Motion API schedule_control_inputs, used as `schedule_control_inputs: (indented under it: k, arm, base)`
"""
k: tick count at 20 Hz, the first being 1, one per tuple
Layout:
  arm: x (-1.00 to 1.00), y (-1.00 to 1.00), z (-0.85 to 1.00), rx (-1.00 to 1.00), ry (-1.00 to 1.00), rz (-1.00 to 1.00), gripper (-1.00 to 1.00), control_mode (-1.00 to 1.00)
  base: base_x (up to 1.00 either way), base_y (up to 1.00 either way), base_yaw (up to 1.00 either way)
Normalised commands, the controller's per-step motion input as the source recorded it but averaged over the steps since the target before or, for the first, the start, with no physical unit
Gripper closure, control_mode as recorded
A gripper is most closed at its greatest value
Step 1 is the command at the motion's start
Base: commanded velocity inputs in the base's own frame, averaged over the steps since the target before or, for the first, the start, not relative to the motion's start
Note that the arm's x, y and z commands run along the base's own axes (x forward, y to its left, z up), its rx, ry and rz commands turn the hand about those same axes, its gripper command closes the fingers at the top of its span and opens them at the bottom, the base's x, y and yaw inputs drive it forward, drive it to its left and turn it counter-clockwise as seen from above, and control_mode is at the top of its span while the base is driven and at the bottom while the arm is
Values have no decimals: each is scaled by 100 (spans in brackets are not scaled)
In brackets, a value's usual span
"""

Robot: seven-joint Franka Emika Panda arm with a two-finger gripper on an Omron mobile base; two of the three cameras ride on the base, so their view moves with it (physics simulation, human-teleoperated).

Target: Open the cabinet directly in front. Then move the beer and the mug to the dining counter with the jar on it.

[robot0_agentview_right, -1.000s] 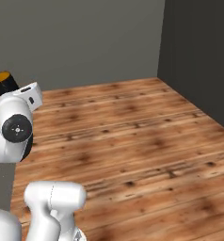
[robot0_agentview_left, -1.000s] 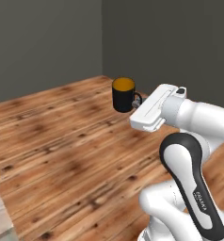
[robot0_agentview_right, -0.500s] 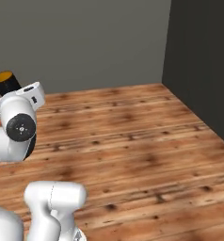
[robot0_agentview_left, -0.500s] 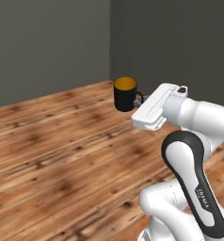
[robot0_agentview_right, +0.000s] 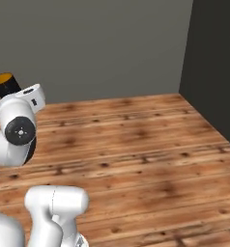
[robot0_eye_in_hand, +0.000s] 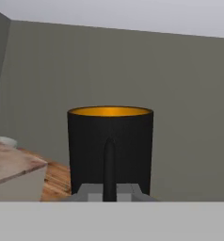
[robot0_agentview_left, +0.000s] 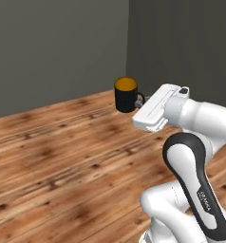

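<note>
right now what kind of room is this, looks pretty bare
Probably part of a home kitchen or dining area, though little shows it: a wood plank floor, plain grey walls, and a marbled counter corner. The gripper holds a dark mug up by its handle.

Floor: warm brown wood planks with dark knots.
Back wall: plain grey, matte.
Side wall: darker grey, meeting it at a corner.
Surface: possibly a marbled slab edge, blurred.
</note>
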Motion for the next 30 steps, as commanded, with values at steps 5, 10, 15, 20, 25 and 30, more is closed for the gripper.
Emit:
schedule_control_inputs:
  k: [5,10,15,20,25,30]
  arm:
    - [0,0,0,0,0,0,100,100]
    - [0,0,0,0,0,0,100,100]
    - [0,0,0,0,0,0,100,100]
    - [0,0,0,0,0,0,100,100]
    - [0,0,0,0,0,0,100,100]
    - [0,0,0,0,0,0,100,100]
  base:
    - [100,57,0]
    - [100,71,0]
    - [100,94,0]
    - [100,100,-3]
    - [100,88,-11]
    - [100,68,-15]
